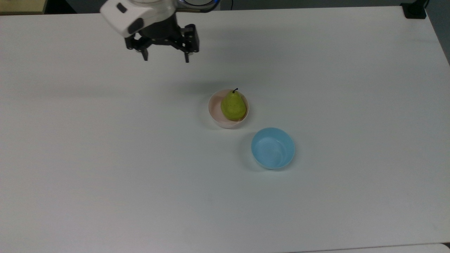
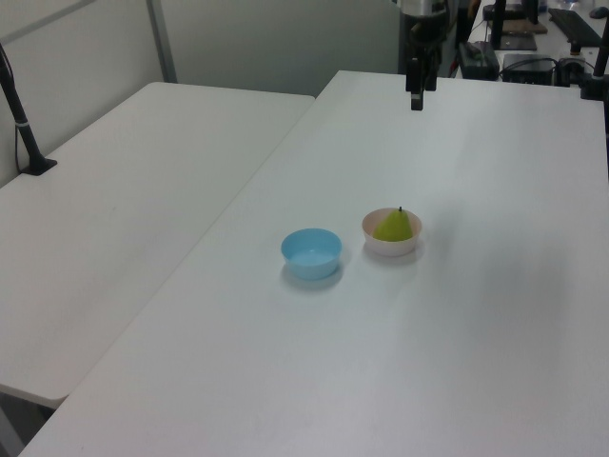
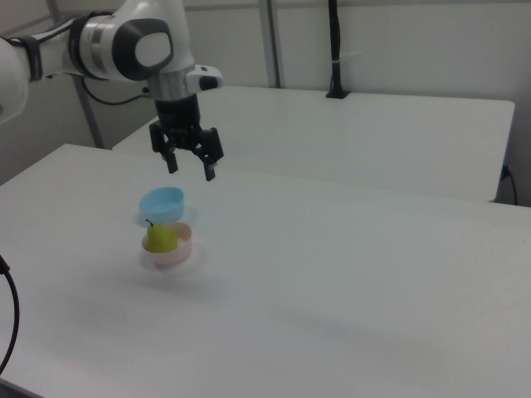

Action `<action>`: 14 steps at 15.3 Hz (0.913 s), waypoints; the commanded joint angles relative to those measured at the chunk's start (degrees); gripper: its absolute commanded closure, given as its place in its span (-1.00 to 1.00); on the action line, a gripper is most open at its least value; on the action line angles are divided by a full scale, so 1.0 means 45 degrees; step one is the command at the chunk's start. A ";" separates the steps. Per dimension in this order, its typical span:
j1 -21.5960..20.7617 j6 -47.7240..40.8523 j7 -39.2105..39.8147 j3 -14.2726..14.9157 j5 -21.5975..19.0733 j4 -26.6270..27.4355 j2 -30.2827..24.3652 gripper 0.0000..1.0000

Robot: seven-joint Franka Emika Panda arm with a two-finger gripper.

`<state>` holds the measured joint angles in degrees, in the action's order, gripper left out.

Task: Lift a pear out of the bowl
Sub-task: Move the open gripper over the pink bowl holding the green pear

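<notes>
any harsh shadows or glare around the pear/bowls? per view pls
Top view: light is soft and even, with faint diffuse shadows left of the pink bowl and blue bowl; no glare on the pear. Left view: a soft shadow under each bowl on the table. Right view: a vague shadow around the pink bowl, nothing washed out; the gripper reads clearly.

Pear (image 1: 233, 105): yellow-green skin with fine darker speckling; stem short and dark, near black.
Bowl (image 1: 215, 111): pale pink, plain, no pattern.
Second bowl (image 1: 272, 148): light blue, plain, slightly paler on the inner floor.
Table (image 1: 105, 158): uniform white, unpatterned, faint grey shadows.
Gripper (image 1: 165, 58): black fingers and black body.
Arm (image 3: 124, 46): white shells with dark grey joint sections.
</notes>
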<state>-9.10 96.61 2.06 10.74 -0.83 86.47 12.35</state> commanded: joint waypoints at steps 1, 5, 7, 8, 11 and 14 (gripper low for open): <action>-0.0768 -0.0218 0.0302 0.0075 -0.0147 0.0316 -0.0128 -1.00; -0.1394 -0.0238 0.0810 0.0075 -0.0147 0.0843 0.0125 -1.00; -0.1940 -0.0199 0.0696 0.0075 -0.0147 0.0844 0.0690 -1.00; -0.2174 -0.0102 0.0675 0.0075 -0.0147 0.0805 0.1003 -1.00; -0.2703 -0.0023 0.0675 0.0075 -0.0147 0.0785 0.1765 -1.00; -0.3075 0.0425 0.0597 0.0094 -0.0089 0.0805 0.2410 -1.00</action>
<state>-21.50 96.80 4.00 10.33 -0.85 90.28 21.35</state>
